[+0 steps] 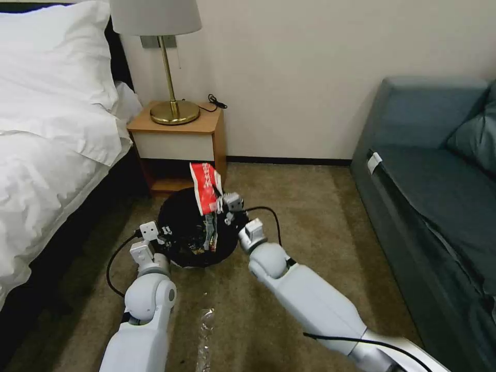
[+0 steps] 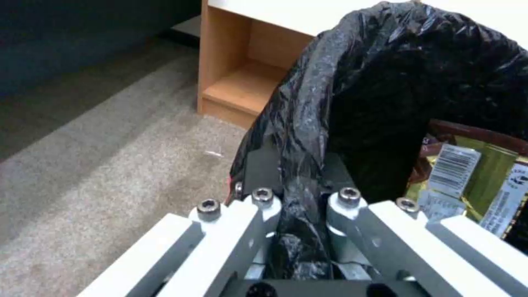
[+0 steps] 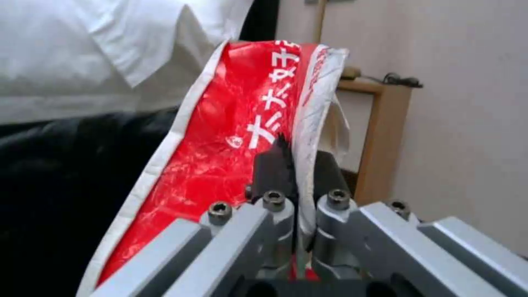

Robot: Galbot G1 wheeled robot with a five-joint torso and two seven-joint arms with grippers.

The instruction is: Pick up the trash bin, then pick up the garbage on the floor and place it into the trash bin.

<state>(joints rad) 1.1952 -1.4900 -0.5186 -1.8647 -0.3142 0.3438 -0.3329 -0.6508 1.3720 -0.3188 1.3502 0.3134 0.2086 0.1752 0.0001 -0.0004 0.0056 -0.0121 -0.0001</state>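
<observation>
- Big white bed (image 1: 46,129) off to the left gripper's outer side, blue sofa (image 1: 439,196) far off to the right gripper's outer side.
- Wooden nightstand (image 1: 178,139) past both grippers, gold lamp (image 1: 165,62) on top.
- Trash bin (image 1: 181,227) between the two grippers, black bag (image 2: 385,95) inside (wrappers (image 2: 467,177) already down in it).
- Left gripper (image 1: 161,231) at the bin's near-left rim, fingers (image 2: 258,173) pressed together on the bag edge.
- Right gripper (image 1: 223,204) over the bin's right side, pinching the red snack packet (image 3: 231,136) upright above the opening.
- Pale tape strip (image 1: 205,330) on the carpet, between the two arms.
</observation>
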